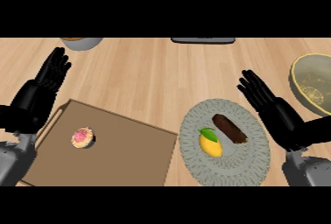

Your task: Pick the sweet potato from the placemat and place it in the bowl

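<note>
Sweet potato lying dark and elongated on the grey round placemat, long axis running from upper left to lower right, untouched. Sharing the mat with a yellow lemon-like fruit just beside it, on its lower left, a green leaf at the top.

Nearest the view's lower edge: brown tray sitting left of the placemat, carrying a small pink-topped tart.

Right hand hovering just right of the mat's upper rim, fingers straight and released, holding nothing. Lying up and to the right of the sweet potato, near it, clearly the closer hand. Judging the coming reach as a short move leftward and down, with the grasp best set across the potato's long axis, and away from the fruit side.

Left hand resting open at the view's left, fingers up, well apart from the mat, beyond the tray.

Farther right: yellow-rimmed bowl waiting at the worktop's right edge, beyond the right hand, partly cut off.

Farthest back: a grey bowl at upper left and a dark flat object at top centre, both cropped.
</note>
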### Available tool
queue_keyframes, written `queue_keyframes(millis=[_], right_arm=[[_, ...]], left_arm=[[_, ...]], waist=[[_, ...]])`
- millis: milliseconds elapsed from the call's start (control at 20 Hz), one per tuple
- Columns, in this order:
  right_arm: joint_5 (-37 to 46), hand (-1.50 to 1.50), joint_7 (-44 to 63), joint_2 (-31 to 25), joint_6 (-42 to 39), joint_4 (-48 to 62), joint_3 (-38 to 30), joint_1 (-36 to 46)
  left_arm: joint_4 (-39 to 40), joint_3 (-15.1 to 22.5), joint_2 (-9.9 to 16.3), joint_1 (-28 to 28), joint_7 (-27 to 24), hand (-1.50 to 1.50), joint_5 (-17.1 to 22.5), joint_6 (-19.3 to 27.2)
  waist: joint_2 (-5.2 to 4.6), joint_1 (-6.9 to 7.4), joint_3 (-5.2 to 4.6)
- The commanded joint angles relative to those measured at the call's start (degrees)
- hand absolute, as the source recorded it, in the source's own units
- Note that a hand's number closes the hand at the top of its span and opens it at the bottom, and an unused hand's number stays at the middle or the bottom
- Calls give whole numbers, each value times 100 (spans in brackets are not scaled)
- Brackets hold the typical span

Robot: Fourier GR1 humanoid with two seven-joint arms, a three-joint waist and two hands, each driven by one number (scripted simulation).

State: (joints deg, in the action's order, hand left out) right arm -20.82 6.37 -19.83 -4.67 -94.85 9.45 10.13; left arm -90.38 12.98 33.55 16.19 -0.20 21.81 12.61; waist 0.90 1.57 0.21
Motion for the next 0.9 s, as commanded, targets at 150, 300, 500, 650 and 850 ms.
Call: queue_keyframes(millis=[150, 300, 500, 650, 850], right_arm=[[1137, 150, -771, -892, -1260, -1019, 766, 1228], [2710, 150, -470, -2236, -1291, -1128, 540, 1832], [4251, -150, -799, -2476, -225, -1440, 553, 960], [5184, -150, -1685, -2652, 198, -1839, 1065, -128], [5820, -150, -2241, -2811, 865, -1878, 873, -1092]], left_arm=[[308, -131, 25, -312, 53, 0, -232, 335], [454, -117, 73, -370, 258, 0, -205, 350], [665, -358, 58, -658, 258, 0, -227, 663], [384, -386, 26, -843, 321, 0, -172, 704], [398, -199, -348, -1112, 2, 0, -433, 807]], waist=[[-39, 156, -38], [302, 0, -282], [8, -382, -10], [-16, -355, 2], [-64, -271, -16]])
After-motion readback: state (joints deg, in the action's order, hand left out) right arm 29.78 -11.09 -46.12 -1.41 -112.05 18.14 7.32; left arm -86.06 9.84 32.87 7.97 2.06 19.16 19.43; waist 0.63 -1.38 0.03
